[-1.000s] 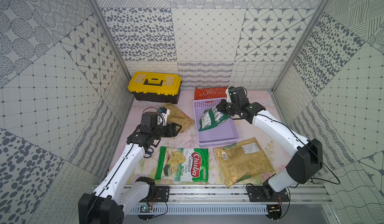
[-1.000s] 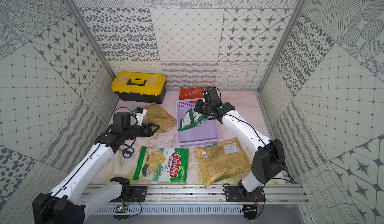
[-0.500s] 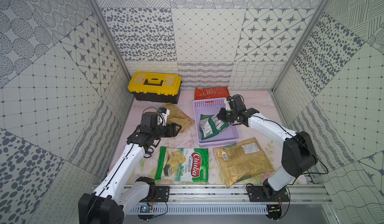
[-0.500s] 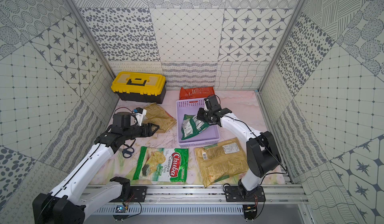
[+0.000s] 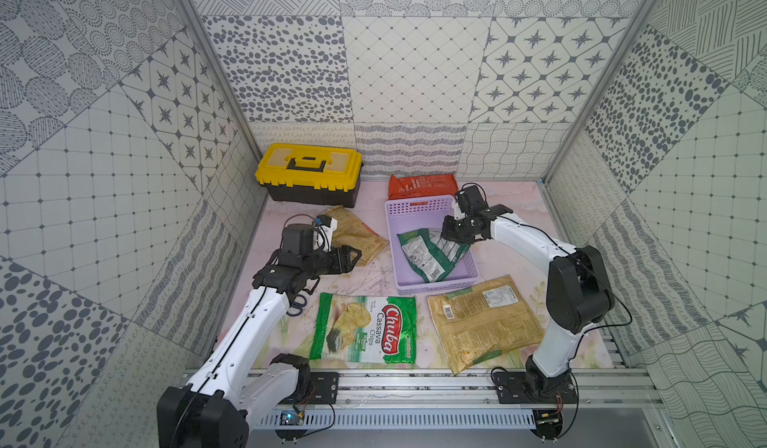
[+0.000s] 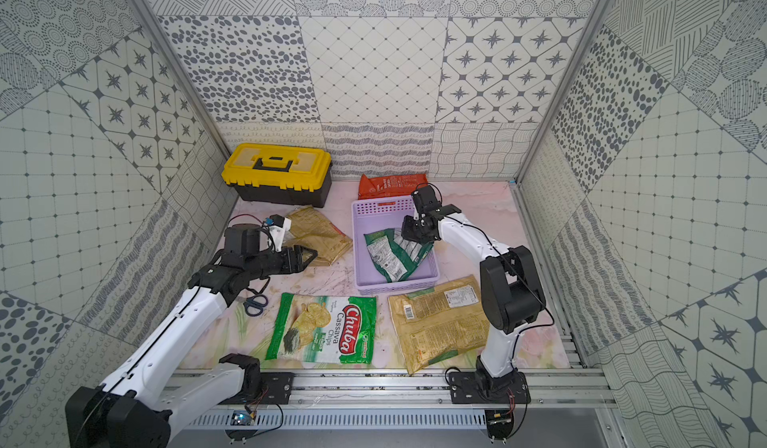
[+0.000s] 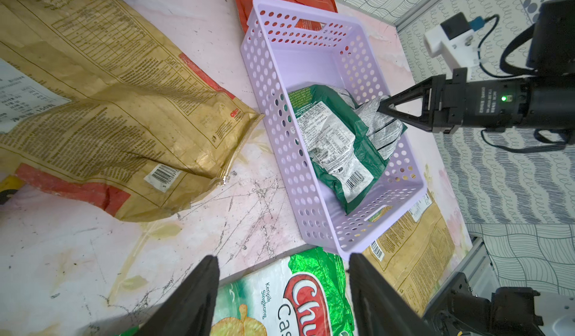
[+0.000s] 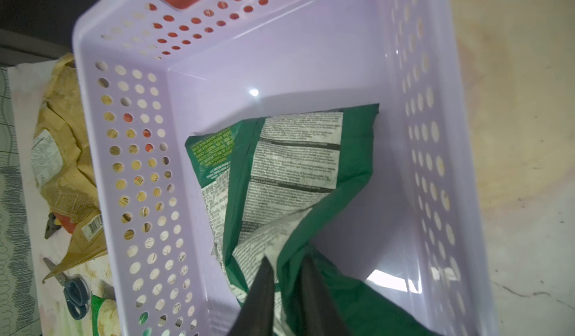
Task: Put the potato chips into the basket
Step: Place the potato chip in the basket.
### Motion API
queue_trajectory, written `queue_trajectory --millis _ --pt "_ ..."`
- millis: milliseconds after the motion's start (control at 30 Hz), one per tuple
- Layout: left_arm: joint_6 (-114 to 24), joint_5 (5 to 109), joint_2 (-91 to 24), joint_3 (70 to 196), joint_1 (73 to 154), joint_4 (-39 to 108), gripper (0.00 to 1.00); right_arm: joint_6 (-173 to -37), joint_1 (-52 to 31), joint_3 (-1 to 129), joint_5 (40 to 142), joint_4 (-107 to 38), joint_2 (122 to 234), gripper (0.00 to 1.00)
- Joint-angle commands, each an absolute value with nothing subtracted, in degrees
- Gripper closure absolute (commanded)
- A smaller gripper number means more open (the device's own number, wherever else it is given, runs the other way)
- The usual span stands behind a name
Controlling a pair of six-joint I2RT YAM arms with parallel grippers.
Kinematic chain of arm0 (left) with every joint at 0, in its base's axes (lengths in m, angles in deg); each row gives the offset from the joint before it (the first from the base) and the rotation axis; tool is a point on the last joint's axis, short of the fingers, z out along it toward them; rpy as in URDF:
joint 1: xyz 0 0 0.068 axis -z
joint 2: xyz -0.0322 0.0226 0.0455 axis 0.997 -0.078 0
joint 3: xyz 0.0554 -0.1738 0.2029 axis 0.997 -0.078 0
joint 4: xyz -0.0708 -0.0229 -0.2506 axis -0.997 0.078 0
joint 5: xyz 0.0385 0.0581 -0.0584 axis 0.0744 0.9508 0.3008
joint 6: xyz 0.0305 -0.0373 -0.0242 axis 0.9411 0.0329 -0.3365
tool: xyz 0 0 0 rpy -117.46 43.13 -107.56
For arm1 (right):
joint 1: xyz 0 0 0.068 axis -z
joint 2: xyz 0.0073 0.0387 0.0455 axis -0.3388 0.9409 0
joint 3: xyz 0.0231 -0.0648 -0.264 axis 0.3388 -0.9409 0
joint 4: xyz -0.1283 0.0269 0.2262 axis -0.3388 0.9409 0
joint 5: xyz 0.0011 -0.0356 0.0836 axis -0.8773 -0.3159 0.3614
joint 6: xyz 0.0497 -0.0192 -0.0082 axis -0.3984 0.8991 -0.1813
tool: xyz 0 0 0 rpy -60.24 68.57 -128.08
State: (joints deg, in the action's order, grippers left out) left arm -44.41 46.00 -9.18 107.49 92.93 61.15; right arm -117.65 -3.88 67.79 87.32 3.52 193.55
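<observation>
A dark green bag of potato chips (image 5: 431, 255) (image 8: 295, 163) lies crumpled in the lavender basket (image 5: 415, 209) (image 7: 267, 70). My right gripper (image 5: 450, 238) (image 8: 286, 256) is low over the bag's right edge, jaws narrowly open, a fold of the bag still between them. My left gripper (image 5: 352, 255) (image 7: 283, 263) hovers open and empty left of the basket, by one golden-tan bag (image 5: 357, 234). The green-white Chuba bag (image 5: 365, 329) and another golden-tan bag (image 5: 483, 321) lie flat in front of the basket. An orange-red bag (image 5: 423, 184) lies behind it.
A yellow-lidded black toolbox (image 5: 309, 174) stands at the back left. Blue-handled scissors (image 6: 255, 303) lie on the table under my left arm. Patterned walls close in three sides, and the rail with both arm bases runs along the front edge.
My right gripper has come down with the dark green bag from above the basket into it, and its jaws have parted slightly. The left arm has stayed put.
</observation>
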Motion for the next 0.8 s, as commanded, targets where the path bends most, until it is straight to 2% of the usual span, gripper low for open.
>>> queue_trajectory --millis 0,33,133,300,467,767 --pt "-44.6 46.6 -9.3 107.4 92.7 59.4 0.30 -115.8 -4.7 71.5 84.7 11.5 193.3 0.57" --pt "-44.6 46.7 -9.3 107.4 92.8 59.3 0.29 -115.3 -5.0 72.5 82.3 13.6 192.8 0.47" --pt "-44.8 46.7 -9.5 107.4 92.6 59.1 0.29 -113.3 -6.2 77.7 74.1 21.0 192.1 0.35" --pt "-45.1 46.3 -10.1 107.7 92.1 59.0 0.29 -110.5 -9.5 89.1 65.3 28.4 194.1 0.33" --pt "-45.1 46.7 -9.8 107.7 91.8 59.3 0.29 -109.4 -12.0 94.1 71.1 27.0 201.0 0.34" --pt "-45.3 47.5 -8.8 106.9 91.8 59.4 0.28 -113.0 -11.6 80.6 76.8 17.7 205.3 0.32"
